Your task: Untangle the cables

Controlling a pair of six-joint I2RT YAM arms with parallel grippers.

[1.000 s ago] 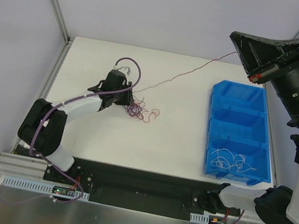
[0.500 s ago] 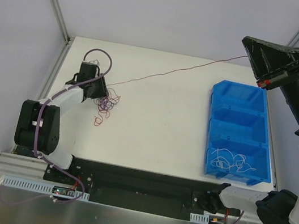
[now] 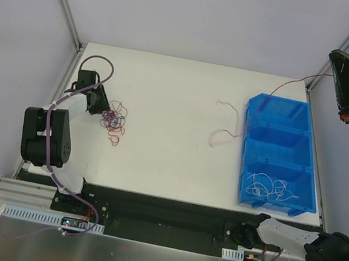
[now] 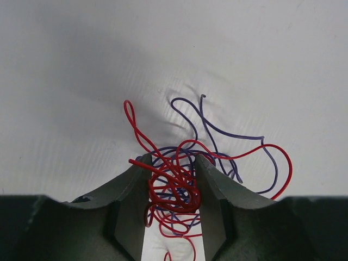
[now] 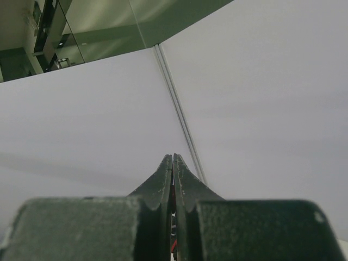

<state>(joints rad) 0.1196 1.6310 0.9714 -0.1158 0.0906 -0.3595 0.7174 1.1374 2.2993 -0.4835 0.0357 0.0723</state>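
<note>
On the white table, cables lie between seemingly panelled walls.

"How's your left arm sitting?"

"Folded back toward the far-left corner, elbow bent sharp, wrist low over the table. My left gripper has its fingers part-way apart, pinched on the cables wedged between them."

"And the right?"

"My right arm stands tall at the right edge, wrist lifted high and tipped upward. My right gripper has its jaws pressed flat together, nipping a red strand between the tips."
</note>
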